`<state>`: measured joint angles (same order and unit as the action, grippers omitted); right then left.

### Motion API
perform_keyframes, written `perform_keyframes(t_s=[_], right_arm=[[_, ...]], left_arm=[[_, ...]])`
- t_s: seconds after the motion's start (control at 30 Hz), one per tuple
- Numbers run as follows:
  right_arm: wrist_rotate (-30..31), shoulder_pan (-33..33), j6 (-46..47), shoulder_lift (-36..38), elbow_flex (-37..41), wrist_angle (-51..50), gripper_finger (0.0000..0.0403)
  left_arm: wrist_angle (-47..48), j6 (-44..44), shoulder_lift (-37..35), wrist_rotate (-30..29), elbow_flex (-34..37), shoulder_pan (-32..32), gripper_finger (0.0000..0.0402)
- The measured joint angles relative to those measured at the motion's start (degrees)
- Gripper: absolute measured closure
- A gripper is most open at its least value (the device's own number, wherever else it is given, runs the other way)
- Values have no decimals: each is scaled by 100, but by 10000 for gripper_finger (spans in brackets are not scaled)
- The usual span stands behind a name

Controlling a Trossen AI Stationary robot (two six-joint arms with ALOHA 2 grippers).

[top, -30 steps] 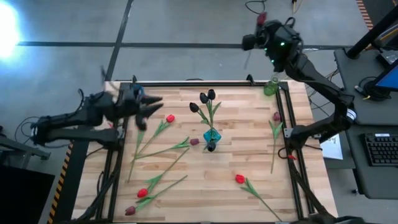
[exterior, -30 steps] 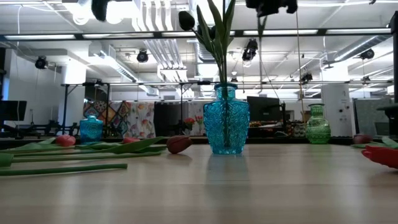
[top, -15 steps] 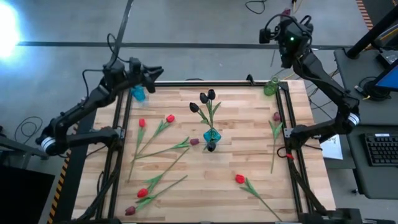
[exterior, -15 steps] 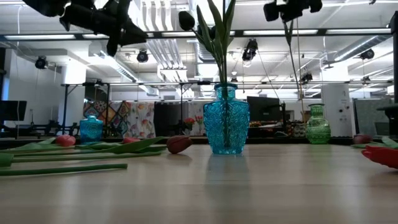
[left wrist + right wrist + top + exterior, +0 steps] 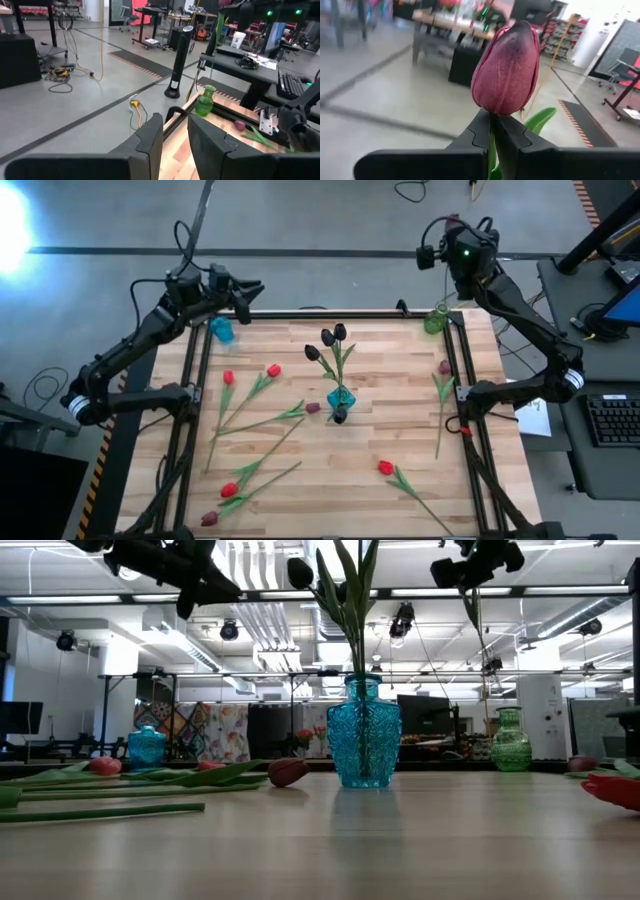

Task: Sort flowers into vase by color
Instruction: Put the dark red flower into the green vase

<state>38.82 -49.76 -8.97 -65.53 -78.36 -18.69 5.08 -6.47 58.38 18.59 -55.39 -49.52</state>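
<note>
The right gripper (image 5: 492, 131), clamped on a maroon tulip (image 5: 507, 70), has moved a little, to roughly above the green vase (image 5: 436, 319) at the upper right of the high view; judged, insertion comes next. The left gripper (image 5: 250, 288), empty with fingers narrowed to a slit, has moved over from the table's left side to the blue vase (image 5: 222, 330), upper left.

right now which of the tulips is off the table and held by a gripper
The maroon tulip, clamped by its stem just below the head in the right gripper, raised near the green vase. The other loose tulips lie flat on the table.
</note>
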Motion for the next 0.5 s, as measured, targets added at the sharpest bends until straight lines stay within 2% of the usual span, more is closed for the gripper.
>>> perform_keyframes(t_s=[0.27,0.5], right_arm=[[-178,0,-131,71,76,-285,392],[-185,-34,-193,52,592,297,391]], left_arm=[[133,-22,-237,2,2,2,324],[288,-156,-431,139,22,76,324]])
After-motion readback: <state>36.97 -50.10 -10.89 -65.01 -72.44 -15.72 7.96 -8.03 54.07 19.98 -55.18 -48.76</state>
